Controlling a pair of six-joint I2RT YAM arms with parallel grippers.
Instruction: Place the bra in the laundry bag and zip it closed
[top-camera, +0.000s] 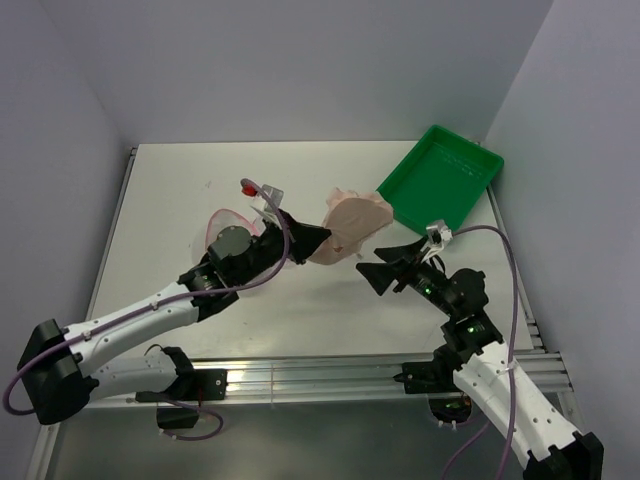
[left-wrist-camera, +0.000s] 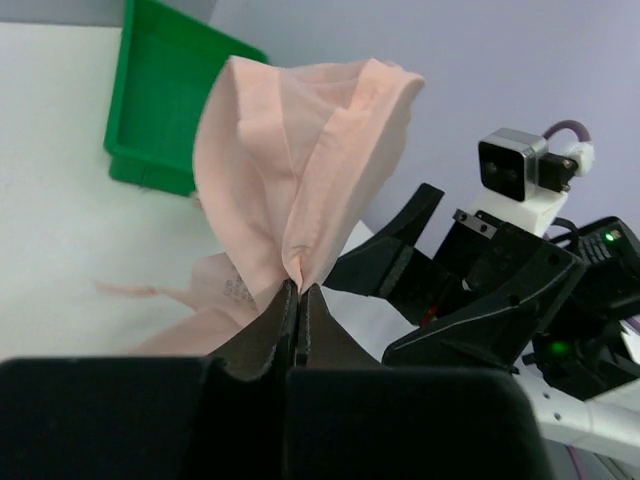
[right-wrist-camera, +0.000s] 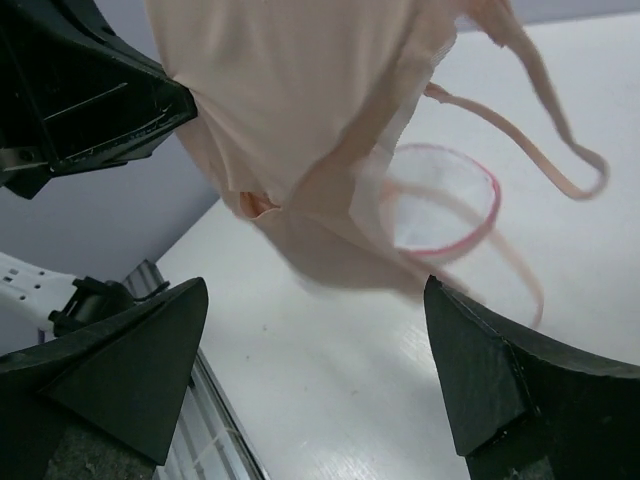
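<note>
Left hand (left-wrist-camera: 298, 290), clamped on a fold of the bra (left-wrist-camera: 300, 150), holds it off the surface (top-camera: 180, 190) between bag (right-wrist-camera: 450, 175) and tray (top-camera: 440, 180), while the right hand (top-camera: 378, 262) gapes empty just beside it. Loading looks the step in hand: next, close the right hand on the bra beside the left hand.

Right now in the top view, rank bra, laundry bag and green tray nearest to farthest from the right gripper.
1. bra, just up-left of the right gripper.
2. green tray, behind it, back right.
3. laundry bag, farthest, on the left side.
</note>
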